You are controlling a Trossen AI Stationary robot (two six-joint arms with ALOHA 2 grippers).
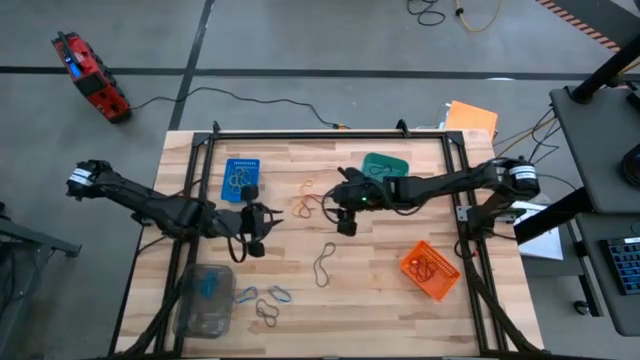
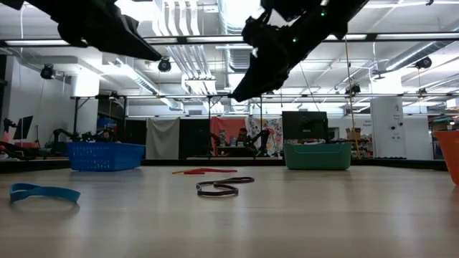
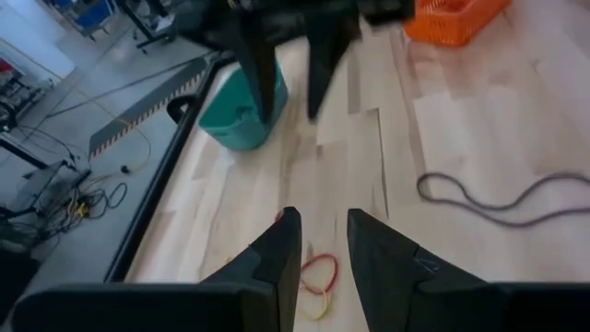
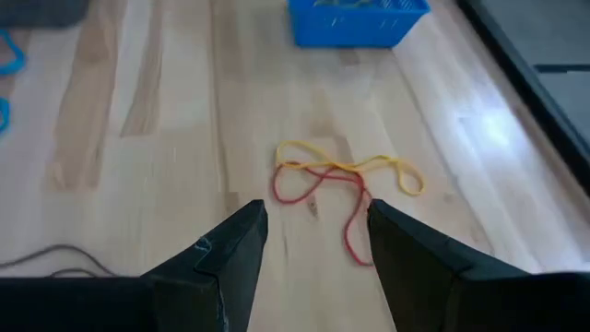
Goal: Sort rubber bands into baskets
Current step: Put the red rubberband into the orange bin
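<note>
I am holding the right gripper (image 4: 309,235), fingers spread, above the tangled yellow band (image 4: 355,166) and red band (image 4: 318,189) at the table's (image 1: 380,290) centre. Both may lift together. The left gripper (image 1: 268,217), fingers mostly closed, is crowding in from nine o'clock.

A wooden table (image 1: 380,290) carries four baskets (image 1: 430,270) and scattered rubber bands (image 1: 325,263).

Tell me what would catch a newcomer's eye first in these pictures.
Probably the two dark arms meeting over the table's middle, the right claw open above a tangle of red and yellow rubber bands. Next, the bright baskets: blue basket, teal basket, orange basket. The left claw hangs mostly closed nearby.
</note>
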